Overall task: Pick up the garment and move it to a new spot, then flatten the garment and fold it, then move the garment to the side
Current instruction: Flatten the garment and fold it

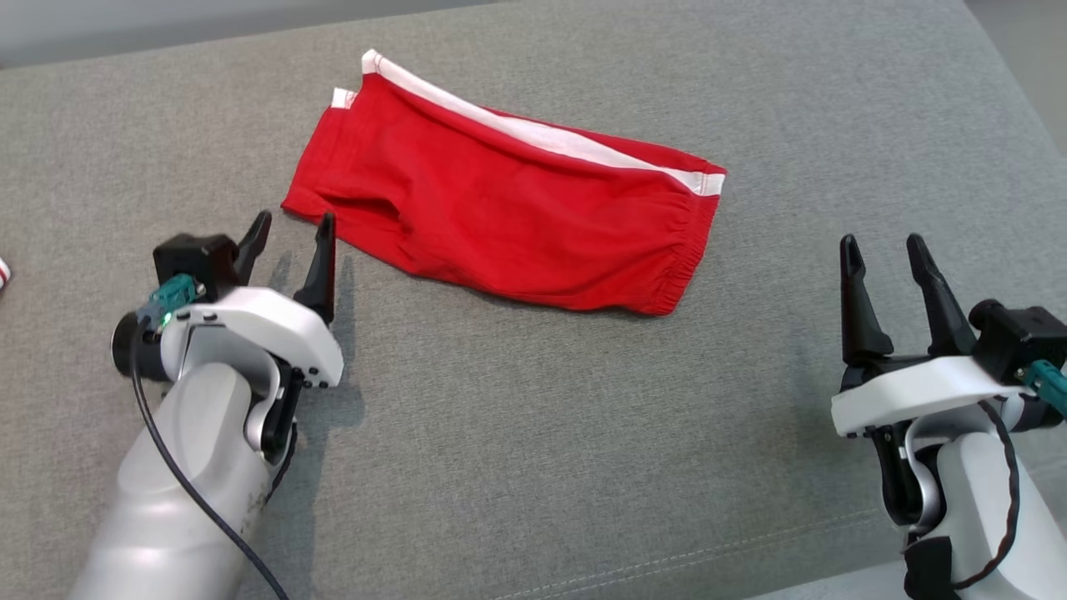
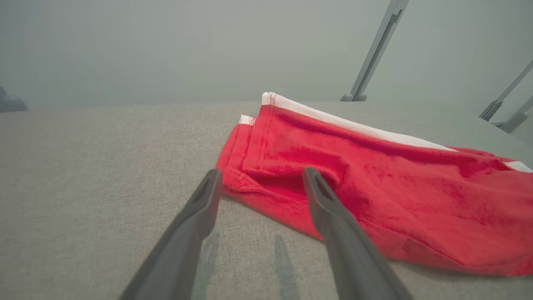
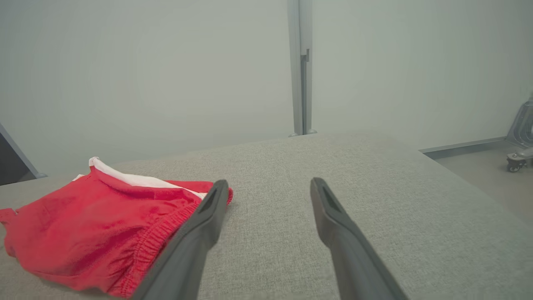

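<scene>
Red with a white side stripe, the garment [image 1: 508, 212] lies flat on the grey cushion [image 1: 533, 467], its long axis running across from leg hems to elastic waistband. The left gripper [image 1: 296, 218] is the nearer one: its jaws stand apart just beside the hem corner, and I cannot tell if a tip touches the cloth. The right gripper [image 1: 882, 242], also spread wide and empty, is well apart from the waistband end. Nothing stands between them and the garment; a small red-white thing [image 1: 2, 273] lies far beyond the hem end.
</scene>
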### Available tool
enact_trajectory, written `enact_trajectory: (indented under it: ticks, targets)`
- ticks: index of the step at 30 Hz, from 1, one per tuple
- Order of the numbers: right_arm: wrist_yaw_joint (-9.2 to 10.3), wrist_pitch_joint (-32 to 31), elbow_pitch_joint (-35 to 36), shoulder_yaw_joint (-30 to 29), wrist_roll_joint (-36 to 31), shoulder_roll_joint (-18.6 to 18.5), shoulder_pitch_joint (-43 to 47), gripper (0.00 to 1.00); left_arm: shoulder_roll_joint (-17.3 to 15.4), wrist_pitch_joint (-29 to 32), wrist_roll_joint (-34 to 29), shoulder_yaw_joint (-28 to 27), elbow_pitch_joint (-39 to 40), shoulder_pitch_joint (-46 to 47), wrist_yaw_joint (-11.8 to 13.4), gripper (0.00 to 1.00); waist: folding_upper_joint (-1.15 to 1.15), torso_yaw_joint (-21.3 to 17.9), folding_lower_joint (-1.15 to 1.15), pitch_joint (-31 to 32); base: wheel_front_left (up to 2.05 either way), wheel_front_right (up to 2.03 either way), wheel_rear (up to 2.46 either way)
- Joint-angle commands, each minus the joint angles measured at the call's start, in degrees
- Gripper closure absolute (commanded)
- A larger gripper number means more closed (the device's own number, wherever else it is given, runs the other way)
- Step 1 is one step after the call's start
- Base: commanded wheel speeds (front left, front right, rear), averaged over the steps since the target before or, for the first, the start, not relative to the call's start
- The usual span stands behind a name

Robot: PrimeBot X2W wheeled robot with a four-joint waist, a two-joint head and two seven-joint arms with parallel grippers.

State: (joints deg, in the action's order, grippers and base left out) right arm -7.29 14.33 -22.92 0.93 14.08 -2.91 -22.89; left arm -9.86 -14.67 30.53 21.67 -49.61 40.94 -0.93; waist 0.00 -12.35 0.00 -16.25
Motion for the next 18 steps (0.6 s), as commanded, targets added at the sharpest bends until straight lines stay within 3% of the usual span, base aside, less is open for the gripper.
enact_trajectory:
  ticks: [1, 10, 18]
  targets:
    - [-0.2, 0.67, 1.81, 1.13, -0.29, 0.03, 0.85, 0.0, -1.54, -0.32, -0.91, -2.28, 0.47, -0.12, 0.21, 0.0, 0.0, -0.55, 0.0, 0.4, 0.0, 0.0, 0.0]
    - [-0.2, 0.67, 2.85, 1.49, -0.23, 0.03, 1.58, 0.0, -1.7, -0.32, -2.06, -5.32, -3.99, 3.09, -0.08, 0.0, 0.0, -3.67, 0.0, -0.56, 0.0, 0.0, 0.0]
    - [-0.2, 0.67, 3.3, 2.08, 0.47, 0.03, 1.34, 0.0, -3.01, -0.32, -2.46, -7.37, -9.09, 8.59, 1.37, 0.0, 0.0, -6.55, 0.0, -2.85, 0.0, 0.0, 0.0]
